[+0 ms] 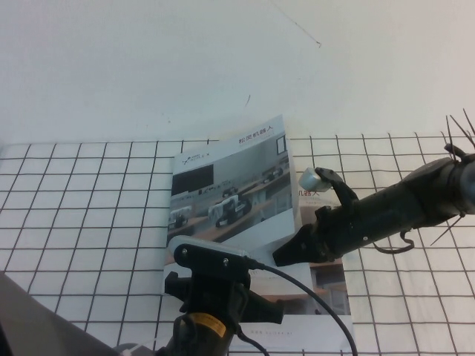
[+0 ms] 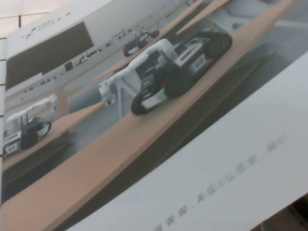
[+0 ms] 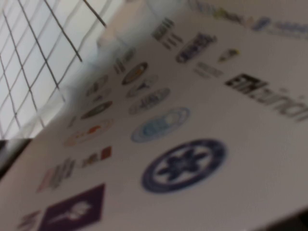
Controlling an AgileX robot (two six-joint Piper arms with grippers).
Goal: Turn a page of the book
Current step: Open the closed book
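Progress looks about halfway: I am seeing the page (image 1: pixel 230 182) standing raised off the book (image 1: pixel 326 285) on the gridded surface (image 1: pixel 82 222), right gripper (image 1: pixel 286 256) fingers closed at its lower edge, apparently pinching it. Left gripper (image 1: pixel 223 308) is hovering near the book's near edge; its fingers I cannot tell.

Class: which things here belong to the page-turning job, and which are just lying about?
Job: book; its lifted page; right gripper, shut on the page's edge; left gripper, over the book's near edge.
Lying about: second booklet; grid cloth.
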